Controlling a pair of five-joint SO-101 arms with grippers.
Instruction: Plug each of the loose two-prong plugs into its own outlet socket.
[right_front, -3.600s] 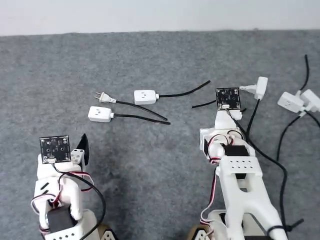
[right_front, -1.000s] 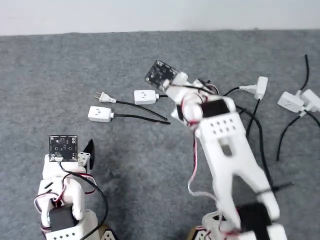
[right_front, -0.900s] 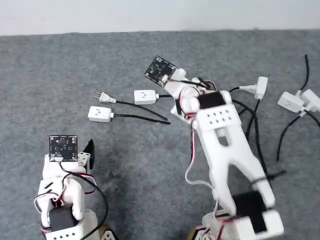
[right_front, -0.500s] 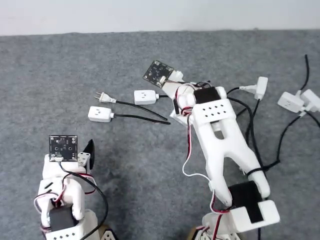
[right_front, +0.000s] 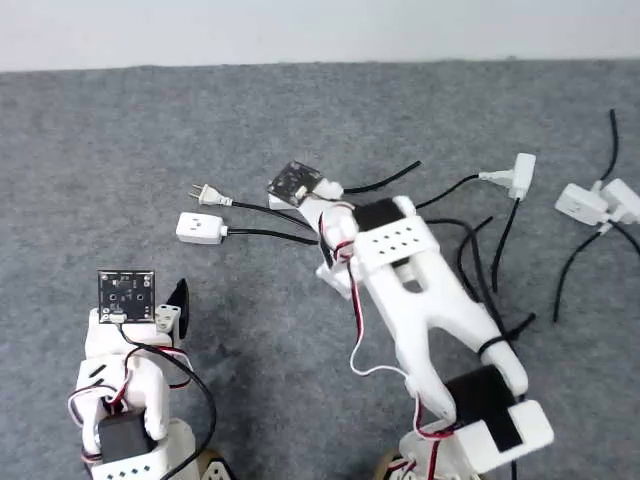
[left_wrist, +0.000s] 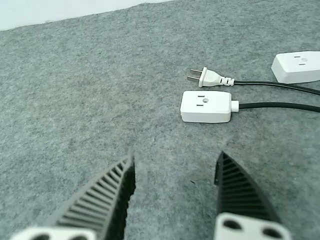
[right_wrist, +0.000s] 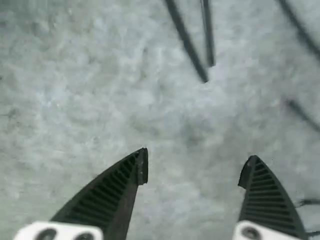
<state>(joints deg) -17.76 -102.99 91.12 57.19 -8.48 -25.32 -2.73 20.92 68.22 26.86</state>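
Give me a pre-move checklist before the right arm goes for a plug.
1. Right gripper open and empty: ok.
2. Left gripper open and empty: ok.
3. White two-prong plug on black cable lying loose on the grey felt table cover: ok.
4. White rectangular outlet socket beside that plug, face up, unoccupied: ok.
5. Right gripper lined up on the plug: not ok; black cable ends lie ahead of it.

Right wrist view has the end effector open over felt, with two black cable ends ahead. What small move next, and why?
Probably move the right end effector toward the white two-prong plug, following its thin black cable. The end effector is open and empty above the grey felt mat, and the plug lies loose beside the white rectangular outlet socket.
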